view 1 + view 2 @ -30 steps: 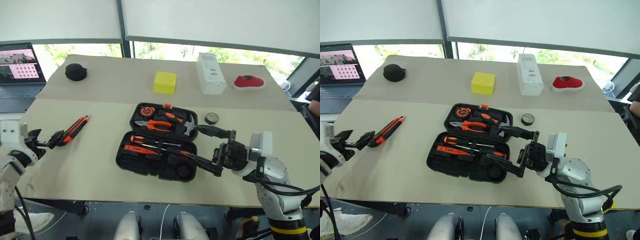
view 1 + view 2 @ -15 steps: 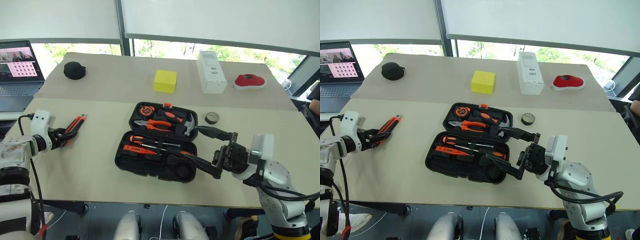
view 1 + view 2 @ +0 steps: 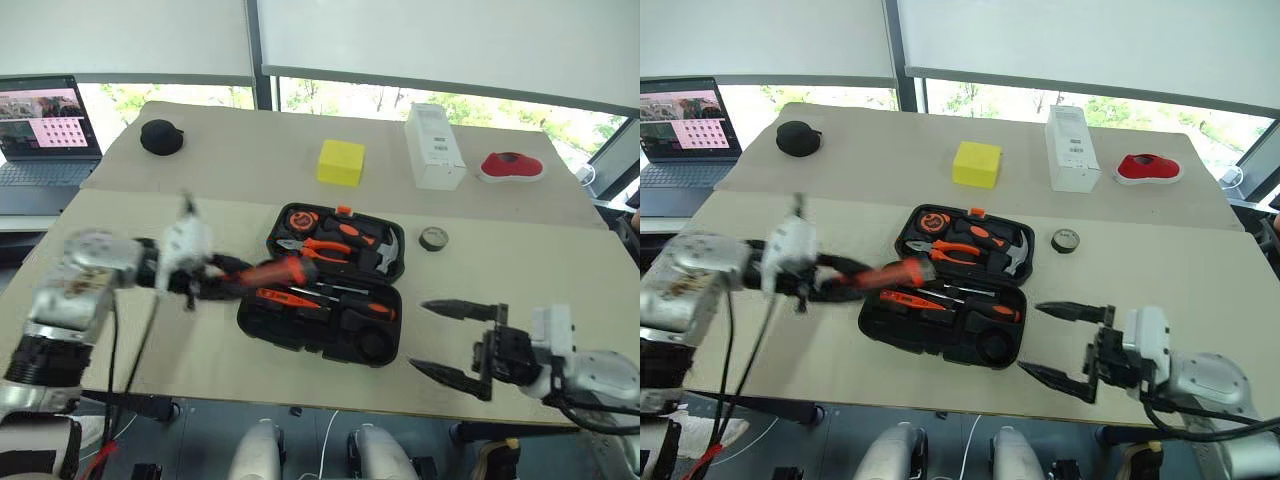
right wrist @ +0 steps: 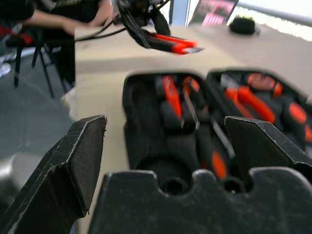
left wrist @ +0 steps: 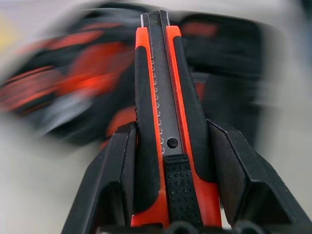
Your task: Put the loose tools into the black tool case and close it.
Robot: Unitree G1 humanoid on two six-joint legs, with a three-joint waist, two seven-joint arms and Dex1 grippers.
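The black tool case (image 3: 306,343) lies open at mid table, with pliers, a hammer and orange-handled screwdrivers (image 3: 283,297) in its recesses. My left gripper (image 3: 222,285) is shut on the orange-and-black utility knife (image 3: 272,272), held in the air over the case's left end, pointing right. In the left wrist view the knife (image 5: 159,112) stands clamped between both fingers (image 5: 113,175). My right gripper (image 3: 442,341) is open and empty, off the case's right near corner. A small dark tape roll (image 3: 433,238) lies on the table right of the case.
At the back stand a yellow block (image 3: 341,162), a white box (image 3: 433,146), a red object (image 3: 511,166) and a black cap (image 3: 161,136). A laptop (image 3: 45,120) sits far left. A person (image 4: 63,14) sits beyond the table's left side.
My left gripper shut on the utility knife at the table's left, lifted it and swung it right to the case. My right gripper drew back from the case toward the near edge.
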